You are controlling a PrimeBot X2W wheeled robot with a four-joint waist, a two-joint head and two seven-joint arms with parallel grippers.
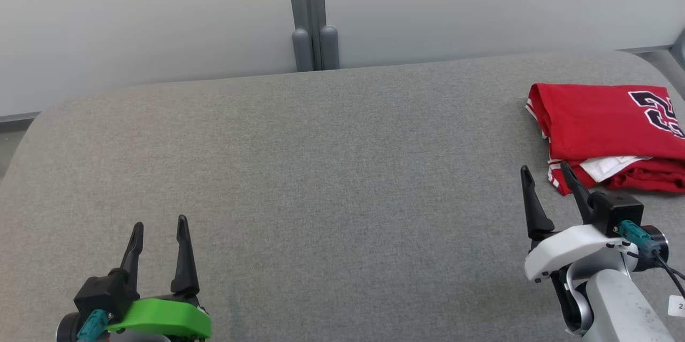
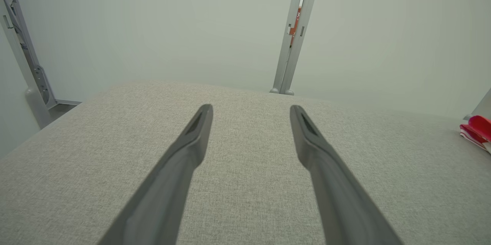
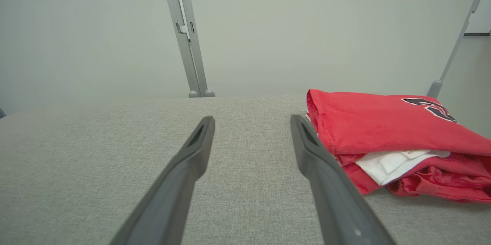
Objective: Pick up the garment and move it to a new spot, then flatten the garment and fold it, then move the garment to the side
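The garment (image 1: 604, 128) is a red jersey with dark numbers and a white inner label, lying folded at the far right of the grey padded table (image 1: 321, 171). Its red body (image 3: 383, 126) lies just right of my right fingers in the right wrist view, and a red corner (image 2: 477, 130) peeks in at the left wrist view's right edge. My right gripper (image 1: 546, 176) stands open just left of the jersey's near corner, holding nothing. At the lower left my left gripper (image 1: 160, 227) is open and empty, far from the garment.
Pale wall panels rise behind the table, joined by a grey post (image 1: 313, 15) at the back middle. The table's rounded left corner (image 1: 32, 122) and the back edge bound the surface. Bare grey fabric spreads between the two grippers.
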